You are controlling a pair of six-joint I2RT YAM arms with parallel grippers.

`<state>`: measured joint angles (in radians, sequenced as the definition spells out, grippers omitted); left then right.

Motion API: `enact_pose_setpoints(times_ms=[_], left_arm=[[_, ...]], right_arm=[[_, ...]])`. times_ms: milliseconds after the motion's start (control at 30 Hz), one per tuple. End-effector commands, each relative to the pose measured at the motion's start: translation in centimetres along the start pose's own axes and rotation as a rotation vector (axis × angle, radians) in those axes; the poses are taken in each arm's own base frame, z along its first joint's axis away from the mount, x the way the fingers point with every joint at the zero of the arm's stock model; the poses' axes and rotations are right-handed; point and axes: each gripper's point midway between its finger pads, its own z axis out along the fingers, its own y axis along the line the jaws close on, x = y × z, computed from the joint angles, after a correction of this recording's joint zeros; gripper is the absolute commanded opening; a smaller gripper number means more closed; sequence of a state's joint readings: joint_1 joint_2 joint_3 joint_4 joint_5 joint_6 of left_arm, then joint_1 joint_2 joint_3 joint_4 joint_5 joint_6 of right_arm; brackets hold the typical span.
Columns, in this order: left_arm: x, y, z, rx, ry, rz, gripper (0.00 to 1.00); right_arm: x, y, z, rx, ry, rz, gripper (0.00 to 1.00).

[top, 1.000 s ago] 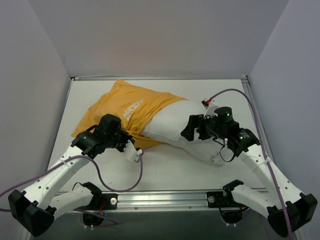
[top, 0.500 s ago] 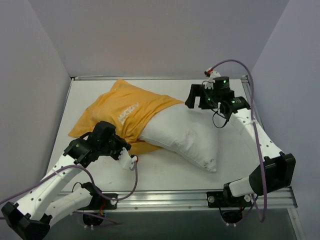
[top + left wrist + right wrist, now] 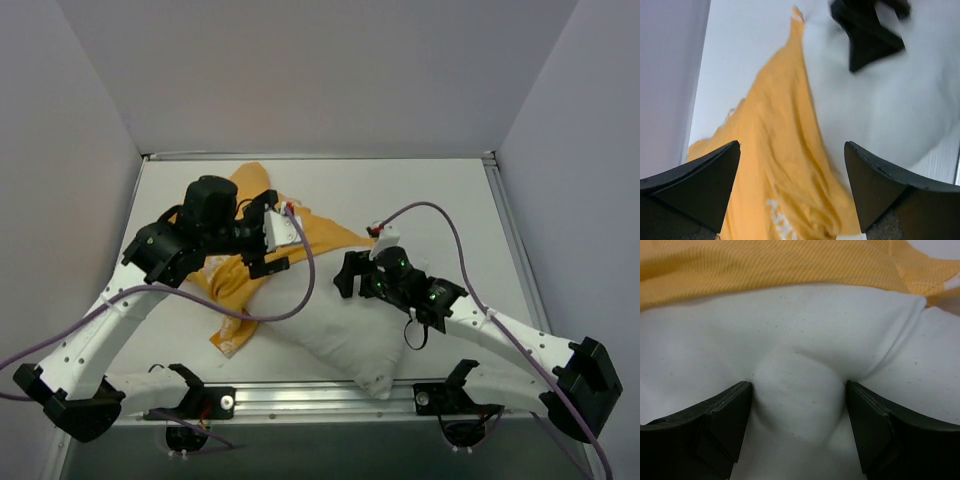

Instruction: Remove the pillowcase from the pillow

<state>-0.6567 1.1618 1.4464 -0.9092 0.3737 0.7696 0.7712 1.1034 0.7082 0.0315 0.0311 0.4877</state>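
Only the left arm is resetting. A second ago the left gripper [image 3: 270, 235] was clenched on the pillowcase [image 3: 228, 298]. Now it is hanging released above that orange cloth, holding nothing. The right gripper [image 3: 349, 276] is pressing into the pillow [image 3: 335, 335], its fingers closing around a white bulge; whether it is gripping yet I cannot tell. Pillow and case are lying nearer the table's [image 3: 450, 200] front edge, with the case still covering the pillow's left end, so another pull is looking necessary.

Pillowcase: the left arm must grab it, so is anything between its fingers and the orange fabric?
Nothing visible. The open left gripper hangs directly over the pillowcase; the right gripper sits aside on the pillow.
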Motion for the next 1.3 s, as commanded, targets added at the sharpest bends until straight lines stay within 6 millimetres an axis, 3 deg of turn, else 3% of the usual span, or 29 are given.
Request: enact_pose_setpoints(times_ms=[0, 200, 300, 333, 367, 533, 733, 1000, 1233, 1267], left_arm=[[-3.4, 0.9, 4.0, -0.002, -0.022, -0.313, 0.93], [-2.4, -2.7, 11.7, 0.104, 0.173, -0.091, 0.91], [-2.1, -1.6, 13.4, 0.101, 0.211, -0.091, 0.86], [-1.8, -1.0, 13.6, 0.089, 0.223, -0.094, 0.76], [-1.5, -0.5, 13.6, 0.083, 0.229, -0.105, 0.74], [1.6, -1.1, 12.8, 0.181, 0.291, -0.081, 0.73], [3.8, -2.5, 11.7, 0.296, 0.304, -0.126, 0.74], [5.4, 0.6, 13.5, 0.166, 0.382, -0.117, 0.71], [6.3, 3.8, 14.8, -0.01, 0.412, -0.077, 0.48], [6.2, 4.0, 15.0, -0.018, 0.408, -0.077, 0.41]], right_arm=[[7.7, 1.4, -0.5, -0.032, 0.132, 0.077, 0.75], [9.1, 3.2, -1.0, -0.071, 0.099, 0.039, 0.76], [8.8, 3.7, -1.3, -0.112, 0.074, 0.059, 0.76], [8.7, 3.7, -1.4, -0.117, 0.069, 0.066, 0.76], [8.8, 3.6, -1.5, -0.116, 0.067, 0.075, 0.76], [9.7, 2.9, -1.8, -0.122, 0.072, 0.094, 0.76], [9.6, 3.1, -2.1, -0.144, 0.055, 0.114, 0.77], [9.9, 3.0, -2.0, -0.137, 0.077, 0.089, 0.77], [10.0, 3.1, -2.0, -0.145, 0.084, 0.085, 0.77], [10.1, 3.1, -2.0, -0.145, 0.086, 0.087, 0.77]])
